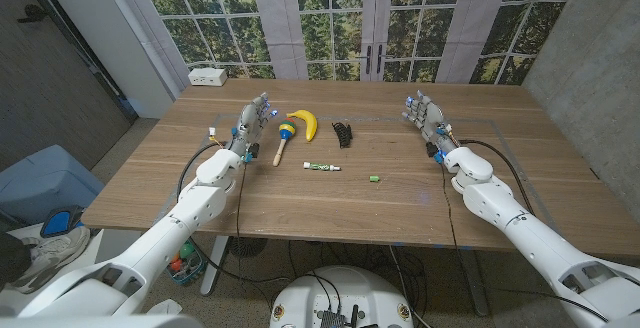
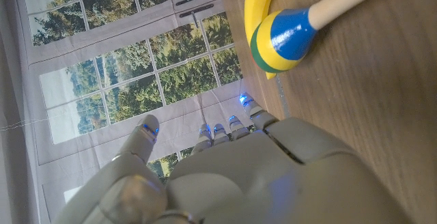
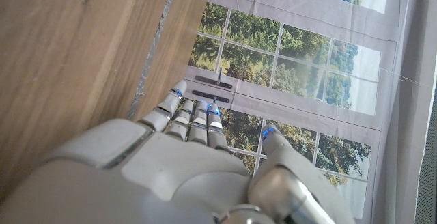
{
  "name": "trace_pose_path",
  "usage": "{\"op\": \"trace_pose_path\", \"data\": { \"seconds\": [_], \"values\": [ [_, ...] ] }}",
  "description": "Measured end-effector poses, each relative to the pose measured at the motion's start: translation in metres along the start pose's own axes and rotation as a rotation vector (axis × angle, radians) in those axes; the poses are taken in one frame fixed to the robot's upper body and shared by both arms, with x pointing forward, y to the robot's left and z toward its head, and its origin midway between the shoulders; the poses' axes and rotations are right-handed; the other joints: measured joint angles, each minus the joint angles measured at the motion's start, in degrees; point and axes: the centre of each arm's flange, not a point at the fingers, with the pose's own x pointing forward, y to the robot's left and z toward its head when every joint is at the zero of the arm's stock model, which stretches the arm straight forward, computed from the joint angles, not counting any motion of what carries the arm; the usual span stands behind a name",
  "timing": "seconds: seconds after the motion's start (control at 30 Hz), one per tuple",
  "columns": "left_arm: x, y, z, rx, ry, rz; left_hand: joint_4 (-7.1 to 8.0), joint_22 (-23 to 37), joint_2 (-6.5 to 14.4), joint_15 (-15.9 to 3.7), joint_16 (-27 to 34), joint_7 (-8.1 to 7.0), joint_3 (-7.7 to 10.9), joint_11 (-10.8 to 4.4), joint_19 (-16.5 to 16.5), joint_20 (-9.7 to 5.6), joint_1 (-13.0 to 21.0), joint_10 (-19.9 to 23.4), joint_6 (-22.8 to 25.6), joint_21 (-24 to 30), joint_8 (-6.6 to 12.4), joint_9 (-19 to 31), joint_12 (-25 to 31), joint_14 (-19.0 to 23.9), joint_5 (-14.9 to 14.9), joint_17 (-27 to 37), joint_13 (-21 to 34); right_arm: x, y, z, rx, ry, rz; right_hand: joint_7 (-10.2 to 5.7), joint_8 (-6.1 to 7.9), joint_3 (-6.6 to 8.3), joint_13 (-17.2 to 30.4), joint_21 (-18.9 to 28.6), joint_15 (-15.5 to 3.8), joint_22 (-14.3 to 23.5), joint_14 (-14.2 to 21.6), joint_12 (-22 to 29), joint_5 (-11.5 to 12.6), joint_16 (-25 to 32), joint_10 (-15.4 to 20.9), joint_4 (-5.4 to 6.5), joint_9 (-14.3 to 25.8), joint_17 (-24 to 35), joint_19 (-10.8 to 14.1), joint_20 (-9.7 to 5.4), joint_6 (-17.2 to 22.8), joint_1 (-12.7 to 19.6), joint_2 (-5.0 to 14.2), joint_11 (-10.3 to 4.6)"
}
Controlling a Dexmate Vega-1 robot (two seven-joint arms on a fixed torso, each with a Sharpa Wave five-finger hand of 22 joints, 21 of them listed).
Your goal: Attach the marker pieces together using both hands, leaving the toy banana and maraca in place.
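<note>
Marker body (image 1: pixel 322 167), frame centre; green cap (image 1: pixel 374 178) right of it, apart. Left hand (image 1: pixel 252 123) and right hand (image 1: pixel 425 114): fingers extended, slightly apart, empty. Approach low, skirting maraca (image 1: pixel 283 140) and toy banana (image 1: pixel 305 122).

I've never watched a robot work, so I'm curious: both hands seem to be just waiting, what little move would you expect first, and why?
Probably the left robot hand reaches toward the marker body, since it lies nearer that side, passing the maraca and toy banana without touching them. Both hands are open and hold nothing; the right robot hand is the nearer one to the green cap.
</note>
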Motion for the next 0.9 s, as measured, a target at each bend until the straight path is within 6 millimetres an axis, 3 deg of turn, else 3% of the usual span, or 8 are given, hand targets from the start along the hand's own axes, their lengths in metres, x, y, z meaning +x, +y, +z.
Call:
{"op": "trace_pose_path", "data": {
  "seconds": [0.33,0.63,0.9],
  "values": [
    [0.005,0.002,0.005,0.080,-0.029,0.008,-0.26,0.01,0.00,0.19,0.22,-0.02,0.21,-0.31,0.53,-0.09,0.00,0.34,0.02,0.00,0.41,0.00,0.20,0.26,0.00,-0.01,0.00,0.002,0.002,0.003,-0.015,-0.015,0.009,0.00,0.00,0.00,-0.01,0.00,0.00,-0.01,0.00,0.00,0.00,0.00,-0.01,0.00,0.00,-0.01,-0.01,0.00,0.00,0.44,0.44,0.00],
    [0.008,0.001,0.014,0.185,-0.055,0.011,-2.72,0.01,0.52,0.20,0.22,-1.21,-0.50,-0.19,2.36,0.31,0.52,2.91,3.70,0.00,1.08,0.27,0.84,2.91,0.00,-0.05,-0.01,-0.005,-0.001,0.009,-0.024,-0.039,-0.003,0.00,0.00,0.00,-0.01,-0.24,0.00,-0.01,-0.01,0.00,0.00,0.00,-0.01,0.00,-0.01,-0.01,-0.01,0.00,-0.01,0.43,0.44,0.00],
    [0.007,-0.003,0.025,0.298,-0.087,0.004,-3.66,0.00,0.89,0.28,0.22,-1.25,-0.49,-0.28,3.19,1.14,1.35,4.45,4.97,0.00,1.29,0.26,1.28,4.04,-0.27,0.00,-0.01,-0.013,-0.003,0.011,-0.027,-0.050,-0.010,0.21,0.00,0.15,-0.01,-0.40,0.02,-0.02,0.45,0.00,0.00,0.00,0.04,-0.15,-0.01,-0.17,0.20,-0.21,0.20,0.43,0.44,-0.02]
  ]
}}
